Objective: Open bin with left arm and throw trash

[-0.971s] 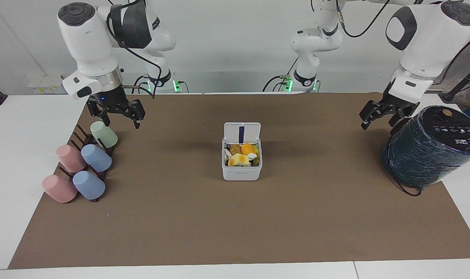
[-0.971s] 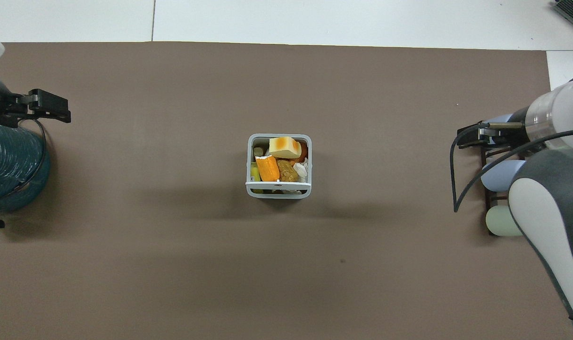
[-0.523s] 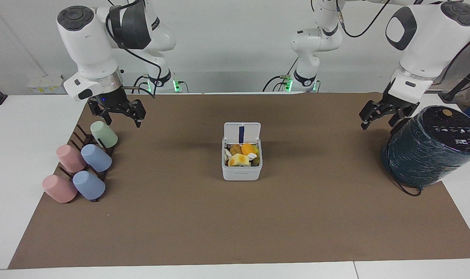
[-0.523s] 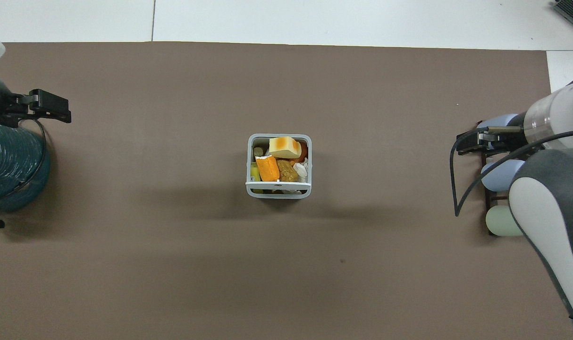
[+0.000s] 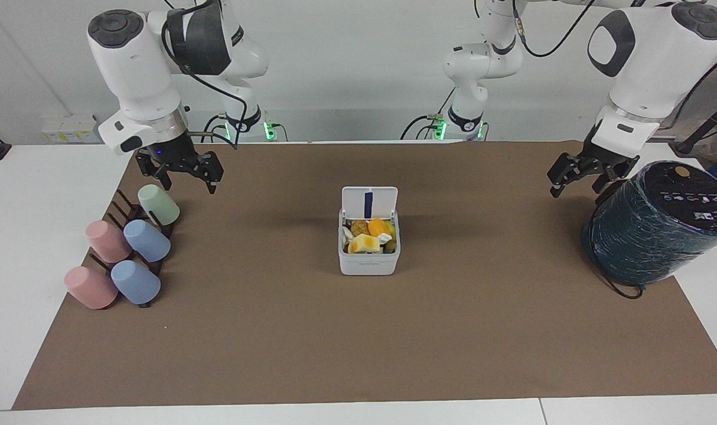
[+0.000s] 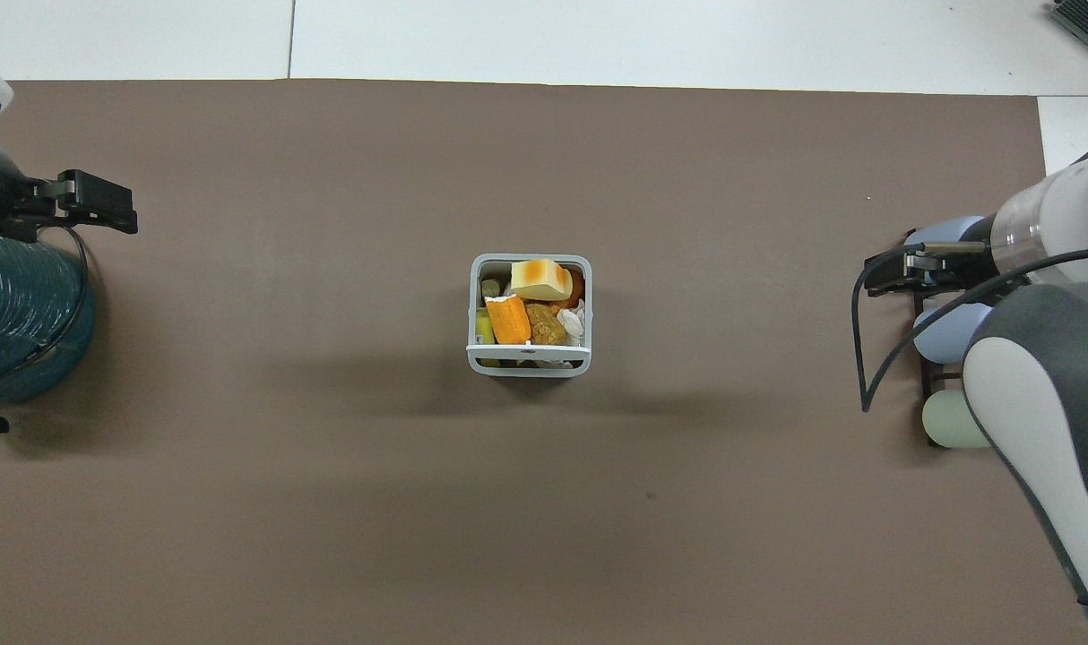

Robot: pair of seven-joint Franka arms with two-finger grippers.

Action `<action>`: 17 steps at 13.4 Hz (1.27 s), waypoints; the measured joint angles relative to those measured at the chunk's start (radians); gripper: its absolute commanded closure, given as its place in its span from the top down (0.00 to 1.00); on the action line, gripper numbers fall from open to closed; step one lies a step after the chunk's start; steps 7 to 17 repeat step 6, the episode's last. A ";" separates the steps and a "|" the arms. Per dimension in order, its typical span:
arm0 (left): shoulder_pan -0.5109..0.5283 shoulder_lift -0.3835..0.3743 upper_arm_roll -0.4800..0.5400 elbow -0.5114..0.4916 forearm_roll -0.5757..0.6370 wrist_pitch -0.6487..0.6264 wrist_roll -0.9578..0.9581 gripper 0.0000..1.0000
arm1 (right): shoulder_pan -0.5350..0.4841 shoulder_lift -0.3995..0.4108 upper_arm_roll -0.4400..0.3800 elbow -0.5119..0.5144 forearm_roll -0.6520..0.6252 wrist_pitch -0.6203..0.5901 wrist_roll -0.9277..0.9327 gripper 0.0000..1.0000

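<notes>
Smooth white plastic bin [image 5: 368, 262], matt brown paper-like mat [image 5: 358, 342] laid over a glossy white surface [image 5: 33, 236], matt pastel plastic cups [image 5: 147, 240], dark-green cylinder [image 5: 654, 236] wrapped in shiny film, glossy white arm shells [image 5: 134, 65].

Two glossy white jointed robot arms, the left arm [image 5: 648, 65] and the right arm [image 5: 140, 65], carry dark grey joint covers, silver wrist rings, looping black cables, black claw grippers and green-lit bases.
</notes>
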 measured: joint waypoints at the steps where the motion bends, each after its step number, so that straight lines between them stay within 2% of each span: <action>1: 0.000 0.000 0.000 0.000 0.000 0.000 0.000 1.00 | 0.000 0.000 0.000 -0.001 0.000 0.000 0.000 1.00; 17: 0.000 0.000 0.000 0.000 0.000 0.000 0.000 1.00 | 0.001 0.000 0.004 -0.007 0.011 0.000 0.000 1.00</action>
